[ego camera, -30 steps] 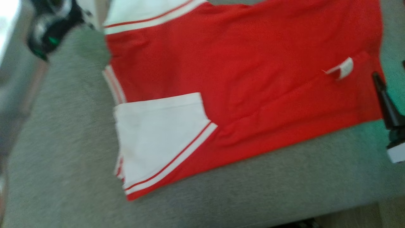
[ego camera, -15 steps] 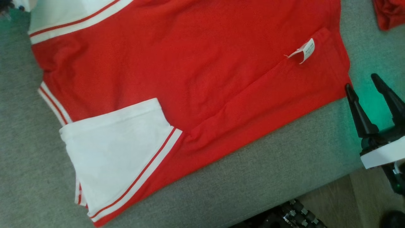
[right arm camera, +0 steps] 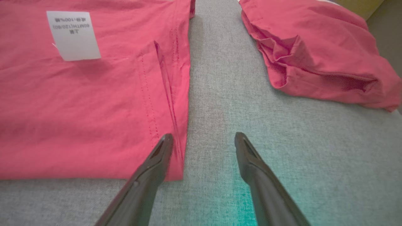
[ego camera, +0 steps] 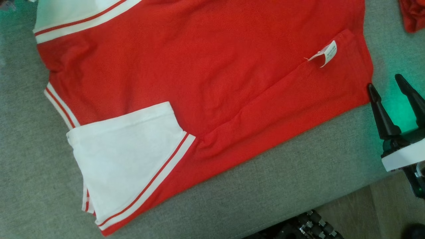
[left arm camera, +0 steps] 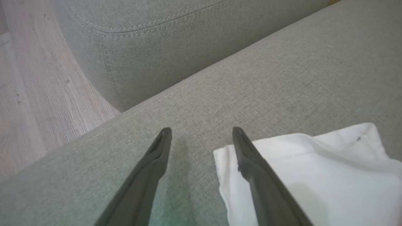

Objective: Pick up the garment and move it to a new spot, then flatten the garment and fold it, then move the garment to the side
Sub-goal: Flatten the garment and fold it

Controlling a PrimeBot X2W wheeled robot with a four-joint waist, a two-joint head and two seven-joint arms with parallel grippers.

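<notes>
A red garment point(ego camera: 206, 69) with white, red-striped sleeves point(ego camera: 126, 156) lies spread flat on the grey sofa seat point(ego camera: 298, 176), a white care label point(ego camera: 327, 53) near its right hem. My right gripper point(ego camera: 386, 84) stands open just off the garment's lower right corner point(right arm camera: 176, 163), its left finger over the hem edge, nothing between the fingers. In the left wrist view my left gripper point(left arm camera: 202, 131) is open over the grey cushion, its right finger above the edge of a white sleeve point(left arm camera: 314, 175).
A second crumpled red cloth point(right arm camera: 314, 53) lies on the seat to the right, also at the head view's top right corner point(ego camera: 413, 15). The seat's front edge drops to wooden floor point(ego camera: 382, 215). A sofa arm cushion point(left arm camera: 172, 40) and floor point(left arm camera: 28, 94) lie beyond the left gripper.
The head camera swung over the last second, shifting the picture left. Since half a second ago the view has barely moved; the right gripper stays open by the garment's corner.
</notes>
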